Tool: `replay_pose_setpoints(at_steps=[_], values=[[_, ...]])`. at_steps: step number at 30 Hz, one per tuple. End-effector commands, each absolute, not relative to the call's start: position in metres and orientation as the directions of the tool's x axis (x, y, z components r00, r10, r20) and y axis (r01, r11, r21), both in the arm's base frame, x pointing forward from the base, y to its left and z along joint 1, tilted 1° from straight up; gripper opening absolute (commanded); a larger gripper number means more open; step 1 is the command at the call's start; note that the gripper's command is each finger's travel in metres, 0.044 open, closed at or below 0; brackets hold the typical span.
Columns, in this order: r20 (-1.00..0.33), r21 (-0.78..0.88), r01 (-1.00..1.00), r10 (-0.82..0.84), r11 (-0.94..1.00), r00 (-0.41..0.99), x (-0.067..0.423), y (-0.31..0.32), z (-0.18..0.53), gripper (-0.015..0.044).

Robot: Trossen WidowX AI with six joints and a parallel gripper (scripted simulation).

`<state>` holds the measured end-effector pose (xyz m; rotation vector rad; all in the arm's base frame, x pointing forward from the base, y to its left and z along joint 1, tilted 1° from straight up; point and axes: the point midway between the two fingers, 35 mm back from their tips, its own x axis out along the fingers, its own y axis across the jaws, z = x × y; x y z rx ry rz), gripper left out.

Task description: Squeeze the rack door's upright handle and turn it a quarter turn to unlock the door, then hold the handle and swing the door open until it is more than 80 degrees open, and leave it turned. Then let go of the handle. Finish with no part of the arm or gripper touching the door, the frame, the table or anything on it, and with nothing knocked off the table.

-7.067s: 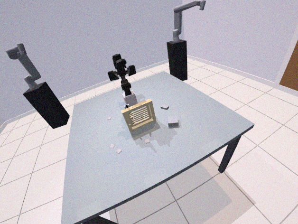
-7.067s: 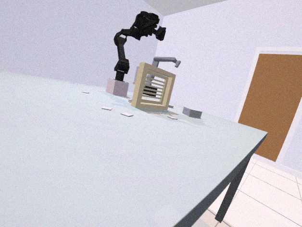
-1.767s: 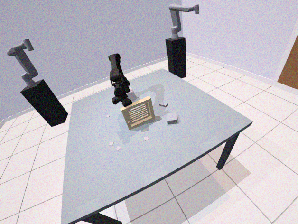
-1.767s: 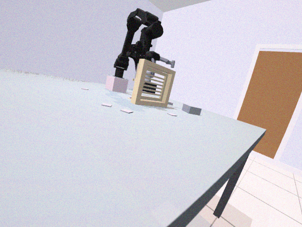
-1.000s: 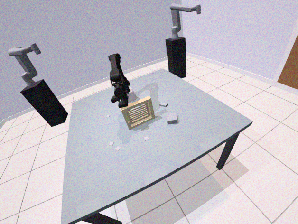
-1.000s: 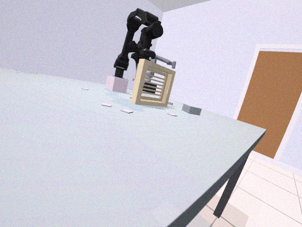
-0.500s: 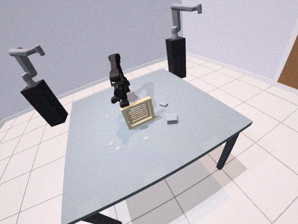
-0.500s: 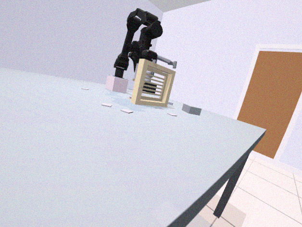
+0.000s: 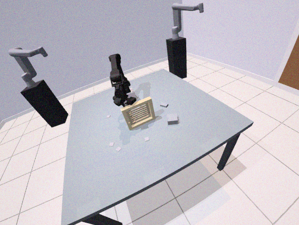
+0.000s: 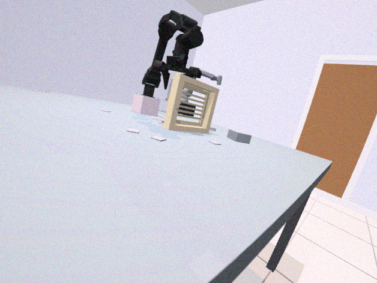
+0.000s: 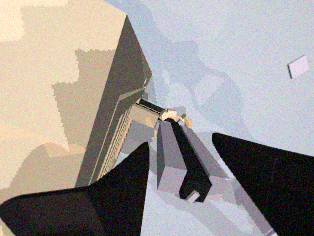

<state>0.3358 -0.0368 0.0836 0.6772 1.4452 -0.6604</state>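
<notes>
The pale wooden rack frame [image 9: 151, 108] [image 10: 172, 105] [image 11: 120, 75] stands on the table. The slatted door [image 11: 112, 145] shows as a narrow strip beside it in the wrist view; how far it is open I cannot tell. The grey upright handle [image 11: 170, 162], with a dark stripe, rises toward the wrist camera. My gripper [image 11: 179, 141] is open, with one black finger on each side of the handle and visible gaps to both sides. In the top and exterior views the frame partly hides the gripper and handle. How far the handle is turned is unclear.
A grey block [image 9: 172, 120] [image 10: 239, 137] and a flat grey piece [image 9: 164, 105] lie beside the rack. Several small pale tiles lie around, one near the front [image 9: 146, 138] [image 10: 214, 142]. The pink base block [image 10: 141, 104] is behind. Two grey arms stand on black pedestals off the table.
</notes>
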Motion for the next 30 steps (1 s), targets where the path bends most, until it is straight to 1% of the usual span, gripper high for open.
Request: replay_pose_setpoints(at_steps=[1,8,15,22,30], values=[[-1.0,0.02,0.614,0.006,0.789,0.025,0.3366,-0.0352,0.0836,0.0294],[-1.0,0.014,0.31,0.006,0.951,0.025,0.3366,-0.0352,0.0836,0.0294],[-1.0,0.006,-0.032,0.006,0.999,0.025,0.3366,-0.0352,0.0836,0.0294],[-1.0,-0.003,-0.37,0.006,0.929,0.025,0.3366,-0.0352,0.0836,0.0294],[-1.0,-0.013,-0.7,0.006,0.714,0.025,0.3366,-0.0352,0.0836,0.0294]])
